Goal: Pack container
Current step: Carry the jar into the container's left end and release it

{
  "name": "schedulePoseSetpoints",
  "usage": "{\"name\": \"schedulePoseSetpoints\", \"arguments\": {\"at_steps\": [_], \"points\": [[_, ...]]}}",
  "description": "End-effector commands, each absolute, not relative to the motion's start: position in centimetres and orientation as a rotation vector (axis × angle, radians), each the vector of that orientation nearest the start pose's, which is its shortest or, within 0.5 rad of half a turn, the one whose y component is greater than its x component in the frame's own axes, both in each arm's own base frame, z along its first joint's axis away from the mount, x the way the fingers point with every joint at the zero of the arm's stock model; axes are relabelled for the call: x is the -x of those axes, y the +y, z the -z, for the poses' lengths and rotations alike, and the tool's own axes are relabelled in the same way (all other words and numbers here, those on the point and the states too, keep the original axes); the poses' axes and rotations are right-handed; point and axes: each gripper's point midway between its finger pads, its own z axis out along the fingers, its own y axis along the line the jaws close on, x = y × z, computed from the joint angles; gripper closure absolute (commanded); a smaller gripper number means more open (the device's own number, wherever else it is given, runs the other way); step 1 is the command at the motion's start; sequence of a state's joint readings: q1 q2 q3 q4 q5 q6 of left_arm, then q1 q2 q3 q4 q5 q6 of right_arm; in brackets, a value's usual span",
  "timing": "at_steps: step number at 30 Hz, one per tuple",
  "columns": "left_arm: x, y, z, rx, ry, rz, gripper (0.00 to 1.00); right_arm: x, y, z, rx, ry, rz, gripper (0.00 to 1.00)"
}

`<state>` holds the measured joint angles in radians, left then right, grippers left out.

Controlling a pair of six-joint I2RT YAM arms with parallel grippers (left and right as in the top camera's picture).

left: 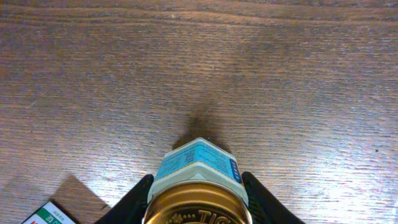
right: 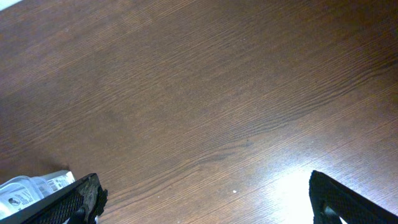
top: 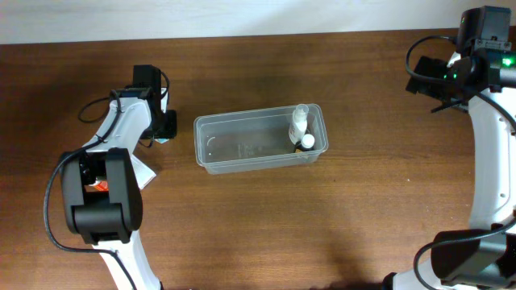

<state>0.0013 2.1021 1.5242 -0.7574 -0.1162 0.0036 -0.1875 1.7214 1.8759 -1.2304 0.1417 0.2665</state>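
The clear plastic container (top: 242,149) sits mid-table, with two small white-capped bottles (top: 301,129) in its right end. My left gripper (top: 164,126) is left of the container, shut on a small jar with a gold lid and blue label (left: 198,180); its black fingers press both sides of the jar. My right gripper (right: 205,199) is open and empty over bare wood at the far right of the table, well away from the container. A corner of the container shows at the lower left of the right wrist view (right: 28,190).
A white box with green and red print (left: 46,214) lies on the table at the lower left of the left wrist view, near the left arm's base (top: 137,171). Cables hang off both arms.
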Motion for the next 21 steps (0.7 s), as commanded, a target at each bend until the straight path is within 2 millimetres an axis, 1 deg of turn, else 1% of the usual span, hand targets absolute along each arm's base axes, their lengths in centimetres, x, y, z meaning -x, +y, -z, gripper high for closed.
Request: {"name": "schedulePoseSetpoints", "arguments": {"at_steps": [1,6,9,12,15,16,18,21], "points": [[-45.4,2.1,-2.0,0.004,2.893,-0.162,0.64,-39.6,-10.3,-26.3,-0.661,2.535,0.168,0.02],[-45.5,2.1,-2.4,0.004,2.895,-0.162,0.64,-39.6,-10.3,-26.3,-0.661,2.535,0.168,0.02],[-45.8,2.1,-3.7,0.004,2.9,-0.162,0.64,-39.6,-10.3,-26.3,-0.661,2.535,0.168,0.02],[-46.2,2.1,-6.0,0.004,2.902,-0.159,0.64,-39.6,-10.3,-26.3,-0.661,2.535,0.168,0.02],[-46.7,1.3,-8.8,-0.005,2.9,-0.098,0.64,-39.6,-10.3,-26.3,-0.661,2.535,0.168,0.02],[-46.7,1.0,-9.5,-0.009,2.9,-0.078,0.64,-39.6,-10.3,-26.3,-0.661,2.535,0.168,0.01],[-46.7,-0.1,-11.4,-0.026,2.898,-0.012,0.64,-39.6,-10.3,-26.3,-0.661,2.535,0.168,0.02],[-46.6,-1.7,-13.4,-0.061,2.896,0.053,0.64,-39.6,-10.3,-26.3,-0.661,2.535,0.168,0.02]]}}
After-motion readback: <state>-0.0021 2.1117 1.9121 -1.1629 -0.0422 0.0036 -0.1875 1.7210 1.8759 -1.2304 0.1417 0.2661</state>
